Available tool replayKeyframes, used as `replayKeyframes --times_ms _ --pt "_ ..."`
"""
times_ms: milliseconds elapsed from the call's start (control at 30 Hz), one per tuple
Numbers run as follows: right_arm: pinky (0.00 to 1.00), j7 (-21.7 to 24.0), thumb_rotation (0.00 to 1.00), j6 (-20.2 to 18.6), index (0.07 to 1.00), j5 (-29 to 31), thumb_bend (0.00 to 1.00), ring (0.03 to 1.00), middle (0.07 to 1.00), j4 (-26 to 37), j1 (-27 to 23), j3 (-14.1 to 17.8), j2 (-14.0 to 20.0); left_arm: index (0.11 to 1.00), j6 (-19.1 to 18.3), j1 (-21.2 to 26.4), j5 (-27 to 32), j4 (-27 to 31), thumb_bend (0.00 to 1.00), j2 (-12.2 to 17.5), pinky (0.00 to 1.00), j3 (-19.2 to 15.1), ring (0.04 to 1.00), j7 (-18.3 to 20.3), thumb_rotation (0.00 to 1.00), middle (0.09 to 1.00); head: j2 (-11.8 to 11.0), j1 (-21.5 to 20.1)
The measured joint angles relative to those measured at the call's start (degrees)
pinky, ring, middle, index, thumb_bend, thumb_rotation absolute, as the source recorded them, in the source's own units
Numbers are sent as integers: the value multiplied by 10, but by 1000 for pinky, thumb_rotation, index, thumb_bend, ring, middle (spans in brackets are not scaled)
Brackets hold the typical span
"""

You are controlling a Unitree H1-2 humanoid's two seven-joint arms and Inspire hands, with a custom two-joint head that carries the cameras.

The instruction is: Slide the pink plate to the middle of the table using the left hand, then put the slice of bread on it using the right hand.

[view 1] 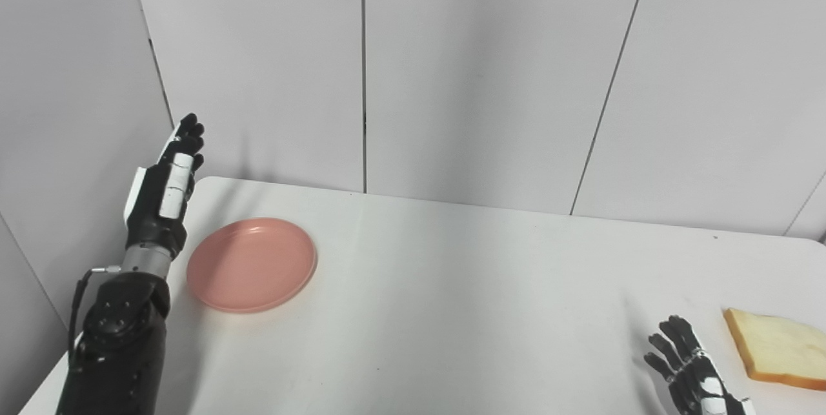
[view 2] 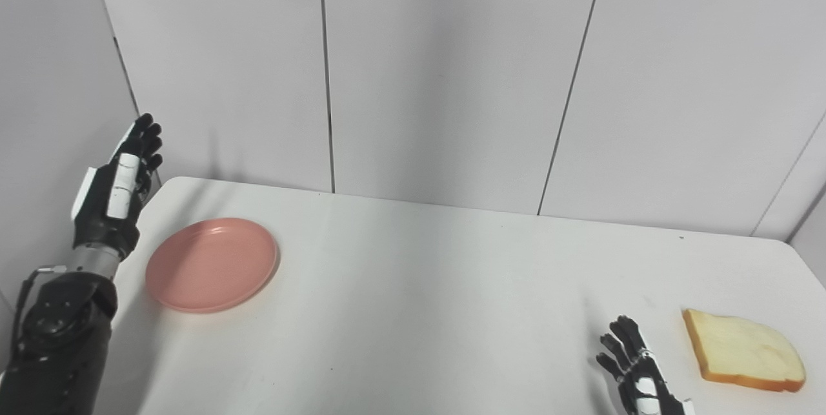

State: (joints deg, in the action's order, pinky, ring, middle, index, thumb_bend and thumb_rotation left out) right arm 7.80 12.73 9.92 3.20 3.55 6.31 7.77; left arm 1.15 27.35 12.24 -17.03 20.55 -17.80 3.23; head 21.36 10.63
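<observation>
White table (view 1: pixel 452 286) bears a round pink plate (view 1: pixel 251 264); left hand (view 1: pixel 164 192) spread, holding nothing.

Plate (view 1: pixel 251 264): on the table (view 1: pixel 452 286), just right of my raised left hand (view 1: pixel 164 192), apart from it. Bread slice (view 2: pixel 742 350): on the table, just right of my right hand (view 2: pixel 635 370), not touching. Plate and bread well apart.

Lab test booth; bare grey wall panels (view 1: pixel 484 66); plain white table (view 1: pixel 464 299)
</observation>
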Motion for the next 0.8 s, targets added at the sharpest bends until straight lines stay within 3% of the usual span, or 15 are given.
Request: replayKeyframes --times_ms 233,433,533,800 --pt "871 0 1000 0 911 -1 782 897 917 0 0 0 0 946 45 33 28 -130 1000 19 969 -27 1000 12 848 999 3 -1" --pt "863 0 1000 0 913 -9 775 892 914 0 1 0 -1 977 101 44 28 -207 998 27 971 -27 1000 27 888 1000 4 -3" --pt "857 0 1000 0 905 -9 775 883 906 0 1 1 -2 983 125 48 28 -247 945 29 976 -25 1000 39 891 1000 3 -4" --pt "839 0 1000 0 893 -9 778 866 892 0 1 2 -3 956 153 60 44 -346 949 28 969 -27 984 48 849 990 6 -7"
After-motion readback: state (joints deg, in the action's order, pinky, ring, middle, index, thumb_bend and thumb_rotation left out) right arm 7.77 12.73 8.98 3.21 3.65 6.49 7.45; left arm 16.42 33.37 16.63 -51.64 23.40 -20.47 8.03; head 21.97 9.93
